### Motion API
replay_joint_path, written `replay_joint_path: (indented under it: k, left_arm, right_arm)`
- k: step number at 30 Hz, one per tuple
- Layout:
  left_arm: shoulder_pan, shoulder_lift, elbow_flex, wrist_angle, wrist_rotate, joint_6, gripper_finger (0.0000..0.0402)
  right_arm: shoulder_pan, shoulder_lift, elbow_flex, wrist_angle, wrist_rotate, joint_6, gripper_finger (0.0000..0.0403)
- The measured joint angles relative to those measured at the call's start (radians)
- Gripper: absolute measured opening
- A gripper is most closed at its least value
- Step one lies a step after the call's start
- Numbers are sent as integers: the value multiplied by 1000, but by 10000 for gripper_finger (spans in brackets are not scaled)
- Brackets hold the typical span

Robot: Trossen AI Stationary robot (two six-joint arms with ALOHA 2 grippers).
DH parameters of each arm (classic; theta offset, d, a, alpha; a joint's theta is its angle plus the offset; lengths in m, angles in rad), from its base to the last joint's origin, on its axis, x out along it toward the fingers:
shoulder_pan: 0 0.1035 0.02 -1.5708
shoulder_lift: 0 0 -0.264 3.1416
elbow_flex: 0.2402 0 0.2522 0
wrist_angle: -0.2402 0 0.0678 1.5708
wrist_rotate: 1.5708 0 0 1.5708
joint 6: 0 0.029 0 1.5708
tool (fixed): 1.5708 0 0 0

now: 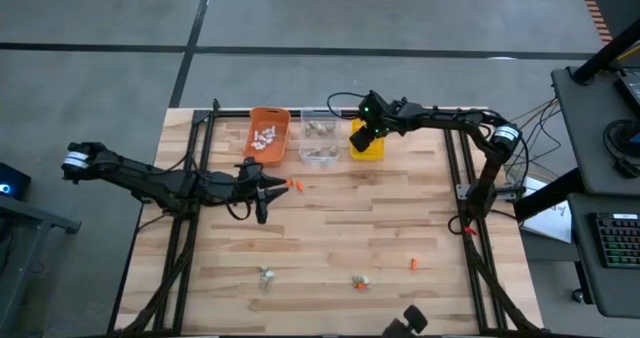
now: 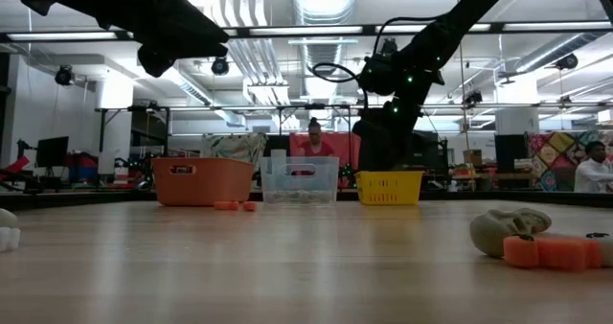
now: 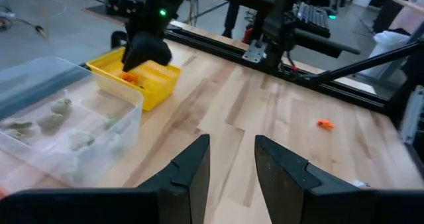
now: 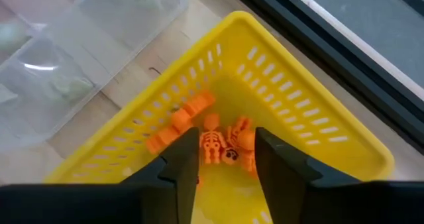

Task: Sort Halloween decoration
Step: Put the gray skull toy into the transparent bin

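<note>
The right gripper is hanging right over the yellow bin at the back of the table, fingers spread apart with nothing between them, and a little pile of orange trinkets is sitting in the bin just below them. Next to that the clear bin is holding grey-tan pieces, and the orange bin beside it is holding white pieces. The left gripper is hovering over the bare wood a bit in front of the bins, fingers parted and gripping nothing. A couple of orange bits are lying just beside it, near the orange bin. More stuff is waiting unsorted toward the front edge: a pale piece, a mixed pale and orange one, and another orange one. A person is sitting in the room behind the table.
</note>
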Motion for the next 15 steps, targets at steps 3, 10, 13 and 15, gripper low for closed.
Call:
replay_joint_path:
  k: [3, 10, 13, 15]
  left_arm:
    - [-10, -1, 0, -5, 19, -32, 102]
    - [-80, -2, 0, -65, 62, -157, 102]
    - [-134, -1, 0, -83, 63, -201, 102]
    - [-171, -1, 0, -82, 61, -222, 102]
  right_arm:
    - [6, -16, 0, -2, 0, 7, 143]
    - [65, -88, 0, -4, 0, 20, 135]
    - [105, -122, 0, -3, 4, 21, 126]
    - [134, -141, 0, -4, 8, 21, 121]
